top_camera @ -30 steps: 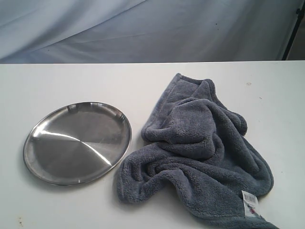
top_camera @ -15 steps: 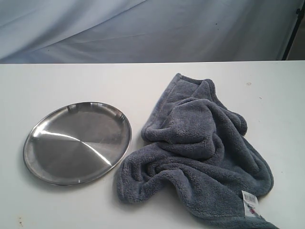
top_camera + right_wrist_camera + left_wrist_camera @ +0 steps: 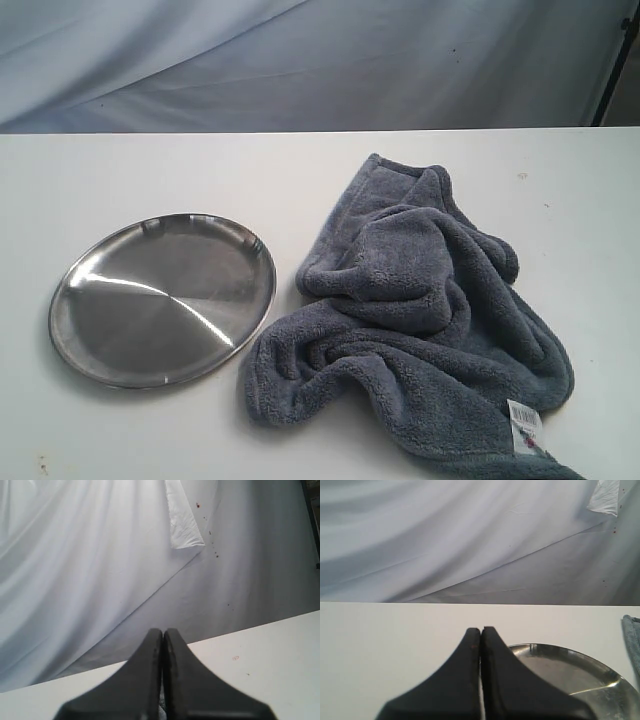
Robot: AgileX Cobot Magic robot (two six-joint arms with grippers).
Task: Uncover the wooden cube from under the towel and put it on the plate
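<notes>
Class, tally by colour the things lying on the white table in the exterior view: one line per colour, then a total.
Silver-grey: 1, the plate
Blue-grey: 1, the towel
Total: 2
No wooden cube is in sight.

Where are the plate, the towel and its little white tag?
plate (image 3: pixel 163 300): exterior view, bare middle of the steel dish.
towel (image 3: pixel 420 320): exterior view, folds near the cloth's middle.
tag (image 3: pixel 525 428): exterior view, middle of the white barcode label.
</notes>
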